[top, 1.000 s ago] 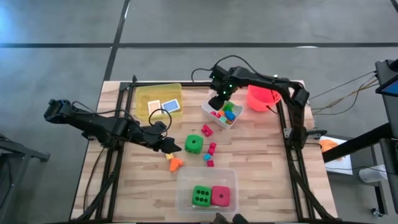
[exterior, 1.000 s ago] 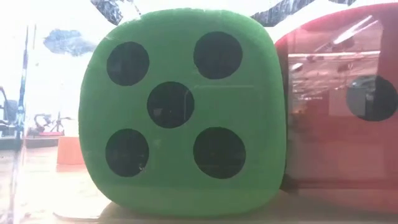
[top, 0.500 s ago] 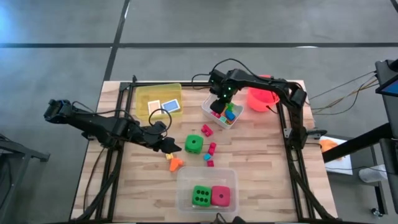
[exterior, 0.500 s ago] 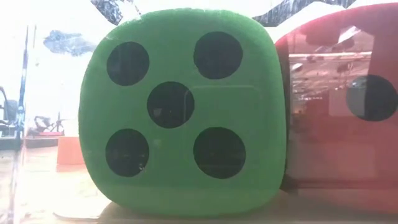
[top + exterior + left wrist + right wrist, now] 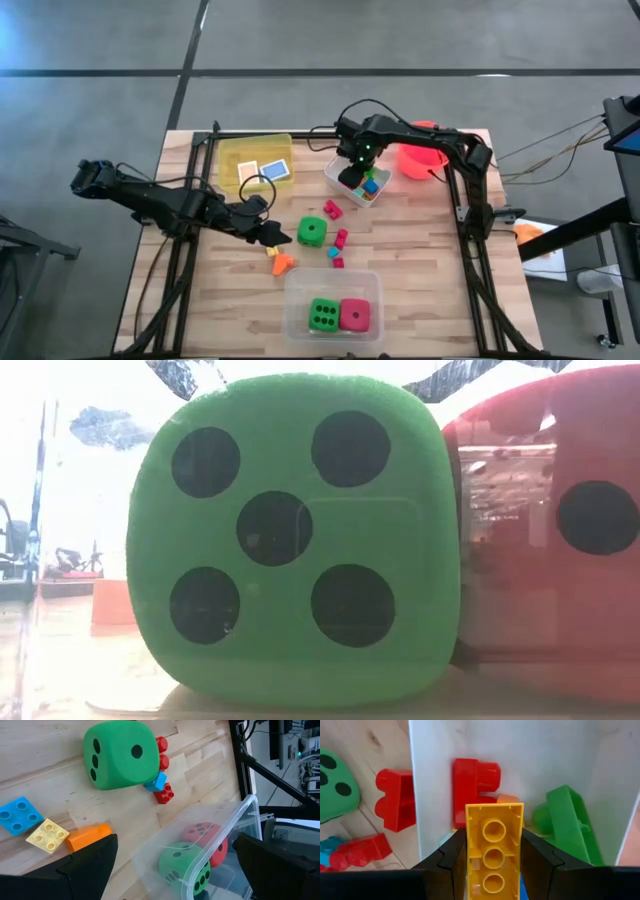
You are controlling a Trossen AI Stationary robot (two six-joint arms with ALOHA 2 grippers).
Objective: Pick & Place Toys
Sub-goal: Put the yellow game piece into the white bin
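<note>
Yellow block (image 5: 494, 847) pinched in right claw (image 5: 352, 178) has sunk into the white tub (image 5: 333, 176); left claw (image 5: 272, 236) gapes.

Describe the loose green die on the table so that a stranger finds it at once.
Start at the clear tub at the table's near edge, which holds two dice. Just beyond it, the green die sits alone on bare wood beside small red blocks: the only die outside a tub.

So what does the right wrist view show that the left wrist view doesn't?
Only the right wrist view: the right fingers shut on a yellow brick over the white tub, with a green block inside.

Only the left wrist view: the clear tub holding two dice, plus orange, blue and yellow blocks.

Both: the loose green die and red blocks on the wood.
</note>
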